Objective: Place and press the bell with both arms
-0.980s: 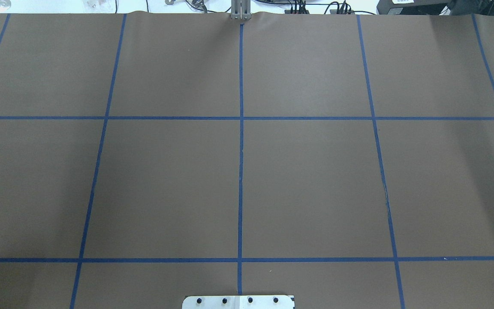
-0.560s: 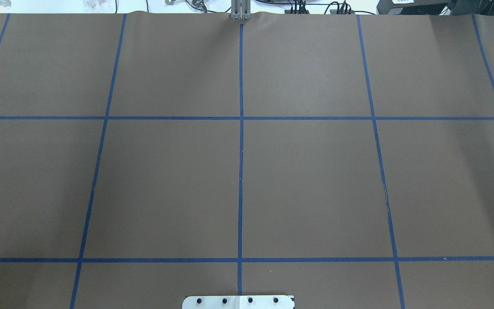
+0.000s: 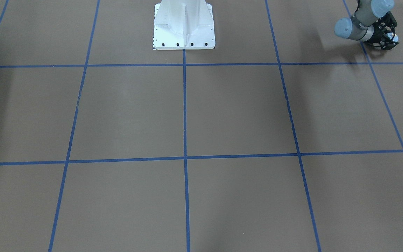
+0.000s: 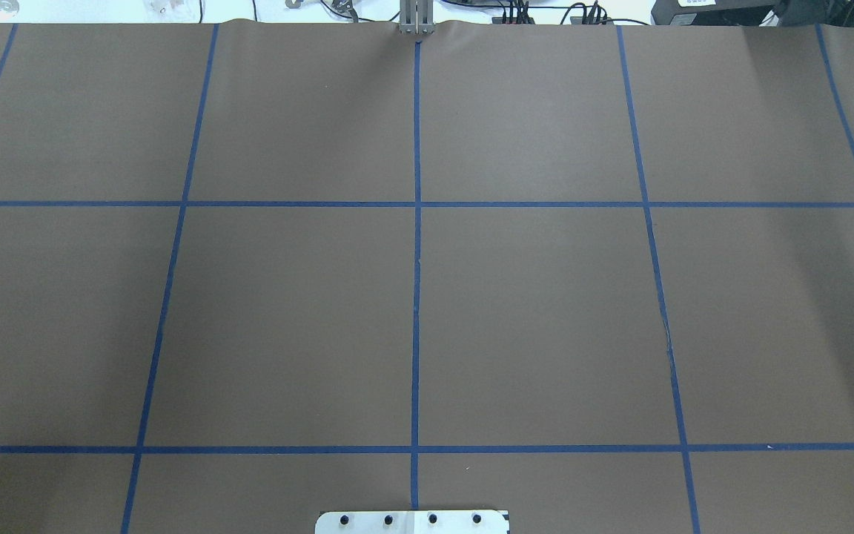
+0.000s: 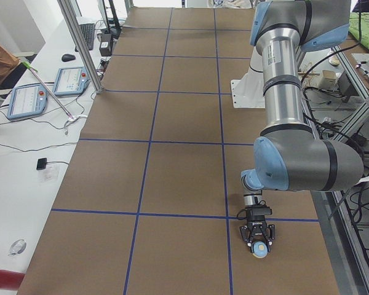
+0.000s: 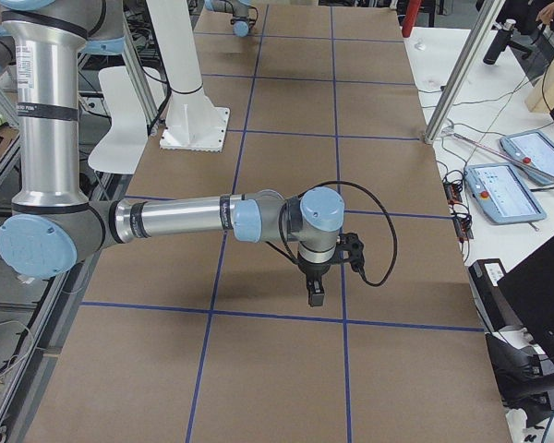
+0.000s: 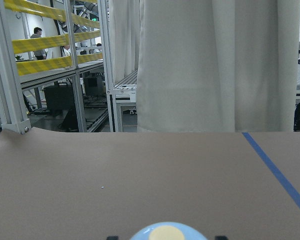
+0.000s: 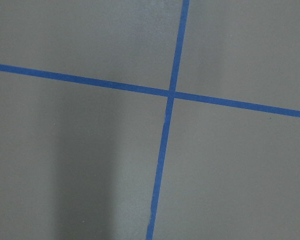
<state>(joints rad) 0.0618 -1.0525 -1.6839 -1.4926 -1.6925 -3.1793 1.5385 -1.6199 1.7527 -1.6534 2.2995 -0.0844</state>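
- The left gripper (image 5: 257, 243) pinches the bell (image 7: 167, 233): in the left wrist view the light-blue dome with its cream button sits between two black fingertips (image 7: 220, 238) at the bottom edge.
- In the view from the table's left end, the bell shows as a pale round spot at the tip of that gripper. It is low over the brown paper, just on the near side of a blue tape line, at the near right of the table. We cannot tell whether it touches the paper.
- The left arm (image 5: 283, 104) rises behind it as a tall silver column with light-blue caps, then bends down to the wrist.
- The right gripper (image 6: 314, 293) points straight down over the table, just above a blue line on the near side. From this side view we cannot tell whether its fingers are spread or together.
- A black cable (image 6: 385, 242) loops out from that wrist, and the right arm (image 6: 175, 220) stretches level from an elbow at the left.
- The right wrist view looks down on a tape crossing (image 8: 171, 94).
- The brown table cover (image 4: 545, 311) carries a grid of blue tape (image 4: 416, 297).
- The white pedestal (image 3: 184, 24) is bolted at the robot's edge.
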